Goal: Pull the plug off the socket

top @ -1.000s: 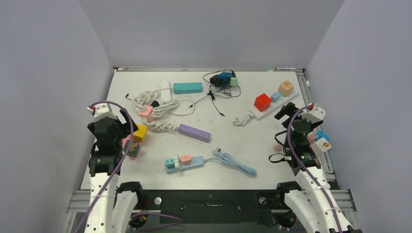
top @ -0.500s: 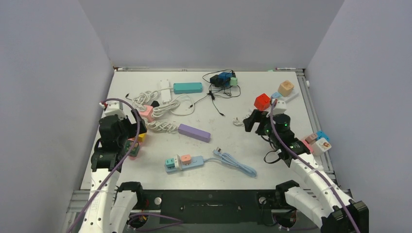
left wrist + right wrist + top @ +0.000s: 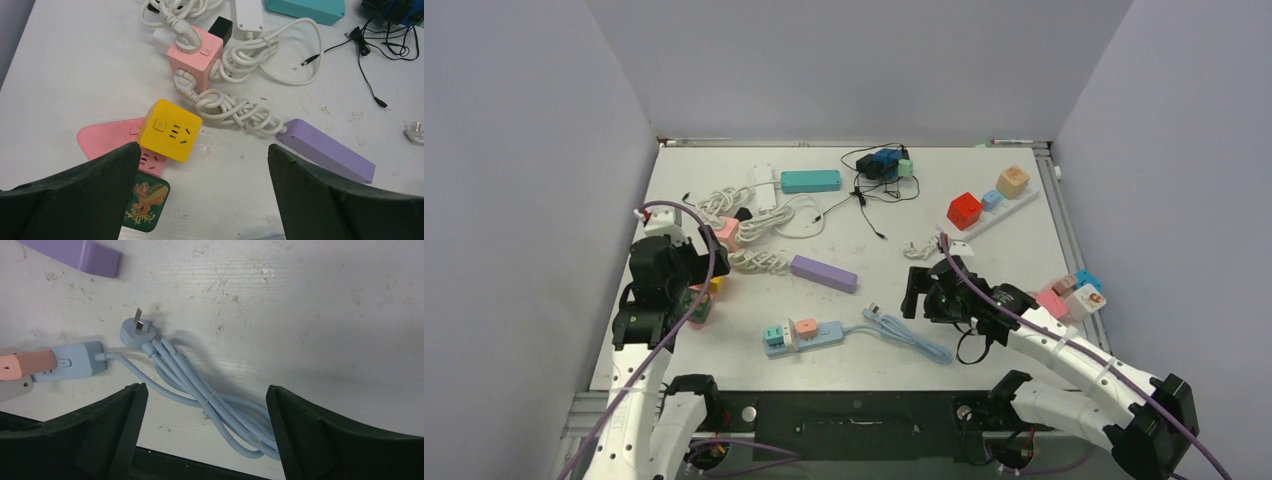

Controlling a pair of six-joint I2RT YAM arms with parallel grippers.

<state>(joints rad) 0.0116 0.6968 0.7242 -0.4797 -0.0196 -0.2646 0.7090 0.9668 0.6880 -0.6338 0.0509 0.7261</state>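
Socket (image 3: 830,333) w/ teal plug (image 3: 774,335), pink plug (image 3: 805,326) seated; R pincer (image 3: 202,392), L pincer (image 3: 202,150) both released.

The light-blue socket (image 3: 829,335) lies flat, nearer the arms than the lilac strip (image 3: 823,273). 3 sit in it: a teal plug (image 3: 773,335), a white plug (image 3: 789,339) and a pink plug (image 3: 806,326). Its tied cord (image 3: 914,338) trails rightward.

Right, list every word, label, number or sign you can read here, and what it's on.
No words or numbers can be read in any view.
Green block: gold dragon-like picture, no legible text.
Yellow cube socket: mark on its button, too small to read.
Pink cube socket: mark on its button, too small to read.
Light-blue power strip: no print visible.
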